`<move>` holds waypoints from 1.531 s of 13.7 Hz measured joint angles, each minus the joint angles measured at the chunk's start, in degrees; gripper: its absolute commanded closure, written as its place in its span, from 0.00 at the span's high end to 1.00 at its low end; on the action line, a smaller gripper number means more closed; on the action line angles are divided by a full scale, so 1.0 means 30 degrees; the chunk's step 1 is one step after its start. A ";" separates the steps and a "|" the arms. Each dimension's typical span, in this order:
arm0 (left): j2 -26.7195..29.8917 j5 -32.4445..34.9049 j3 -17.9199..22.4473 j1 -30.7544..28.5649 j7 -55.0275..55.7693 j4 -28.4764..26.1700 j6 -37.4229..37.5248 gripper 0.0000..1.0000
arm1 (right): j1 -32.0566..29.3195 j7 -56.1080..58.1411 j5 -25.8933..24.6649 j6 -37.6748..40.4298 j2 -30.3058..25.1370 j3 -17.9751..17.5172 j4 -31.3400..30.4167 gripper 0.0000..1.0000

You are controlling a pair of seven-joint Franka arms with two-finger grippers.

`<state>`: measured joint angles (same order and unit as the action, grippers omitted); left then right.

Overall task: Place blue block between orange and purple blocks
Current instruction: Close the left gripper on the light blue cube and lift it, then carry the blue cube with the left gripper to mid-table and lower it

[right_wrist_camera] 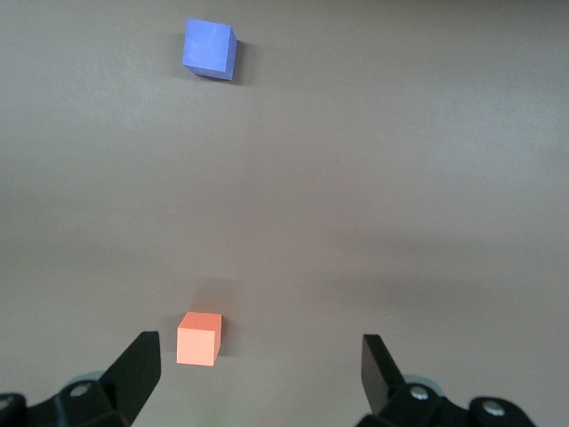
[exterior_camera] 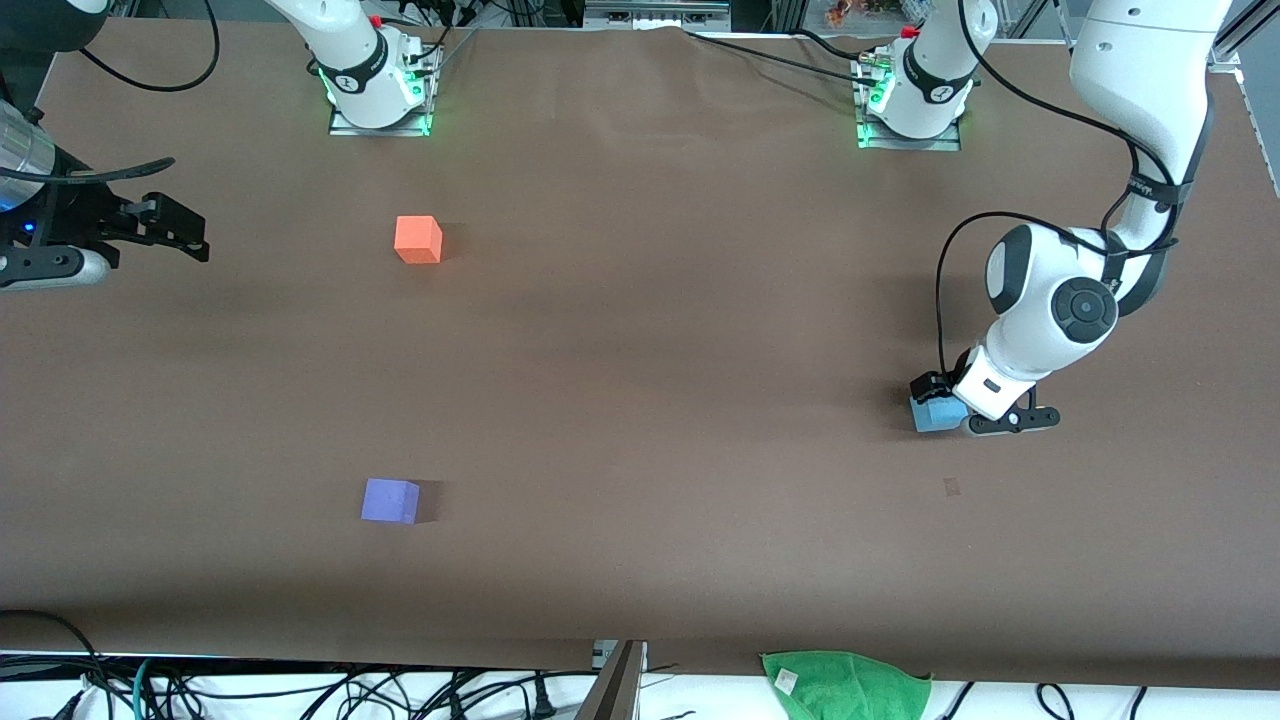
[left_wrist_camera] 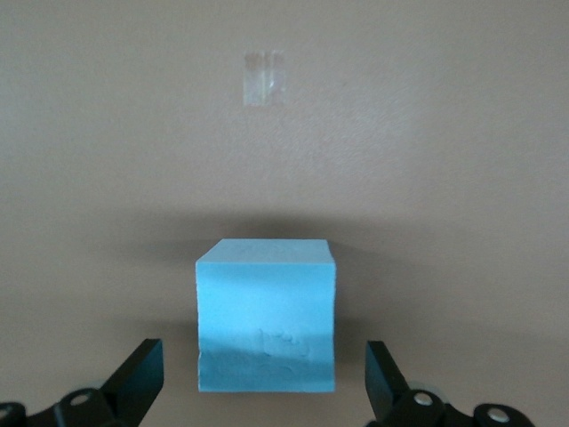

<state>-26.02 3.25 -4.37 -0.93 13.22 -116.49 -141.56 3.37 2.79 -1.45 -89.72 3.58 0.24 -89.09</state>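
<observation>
Jaws first: my left gripper [left_wrist_camera: 265,378] is still above the table with its fingers spread wide, and the blue block [left_wrist_camera: 267,316] isn't between them yet. Neither finger [left_wrist_camera: 138,378] is touching it, there's a gap on each side. So nothing is clamped yet, I'm still above it. The block's flat faces line up with my fingers, and it's a cube, so there's no long axis to worry about. I reckon going lower over it, then closing straight in, is all the grab needs.

Going near to far on the table [exterior_camera: 650,350]: the purple block [exterior_camera: 390,500] is the closest thing to the front camera, toward the right arm's end. The blue block [exterior_camera: 938,413] comes next, way off at the left arm's end, with my left gripper [exterior_camera: 965,408] above it. The orange block [exterior_camera: 418,240] is farthest back, roughly in line with the purple one and well apart from it.

That's the bit that matters. The open stretch between orange and purple is a long sideways haul from where the blue block sits now, toward the right arm's end. The left arm is the one at the block, so it gets the carry.

My right gripper [exterior_camera: 185,232] just waits in the air over the right arm's end of the table, fingers also apart, holding nothing.
</observation>
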 measured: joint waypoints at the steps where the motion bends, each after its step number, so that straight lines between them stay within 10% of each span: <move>1: -0.0173 0.0005 -0.0002 0.0035 -0.0001 0.0007 -0.0057 0.99 | 0.0000 0.0002 0.0000 0.0000 0.0000 0.0000 0.0000 1.00; 3: -0.0455 0.0011 0.0029 0.0168 -0.0001 0.0016 -0.0494 0.91 | 0.0000 0.0004 0.0000 0.0000 0.0000 0.0000 0.0000 1.00; 5: -0.0735 0.0014 0.0303 0.0465 -0.0002 0.0025 -0.1165 0.31 | 0.0000 0.0004 0.0000 0.0000 0.0000 0.0000 0.0001 1.00; 7: -0.0905 0.0037 0.0515 0.0632 -0.0146 0.0030 -0.1467 0.01 | -0.0001 0.0004 0.0000 0.0000 0.0000 0.0000 0.0001 1.00; 13: 0.0135 0.0055 0.0869 0.1524 -0.1282 0.0792 -0.0807 0.00 | -0.0010 0.0004 0.0000 -0.0001 0.0000 0.0005 0.0005 1.00; 21: 0.1653 -0.3406 0.0459 0.9598 0.3326 0.1303 0.1032 0.00 | -0.0054 0.0004 0.0000 -0.0001 0.0000 0.0067 0.0006 1.00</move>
<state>-21.06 -6.97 -2.99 27.86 23.19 -112.58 -138.47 3.21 2.80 -1.45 -89.72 3.58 0.44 -89.07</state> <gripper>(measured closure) 0.410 0.000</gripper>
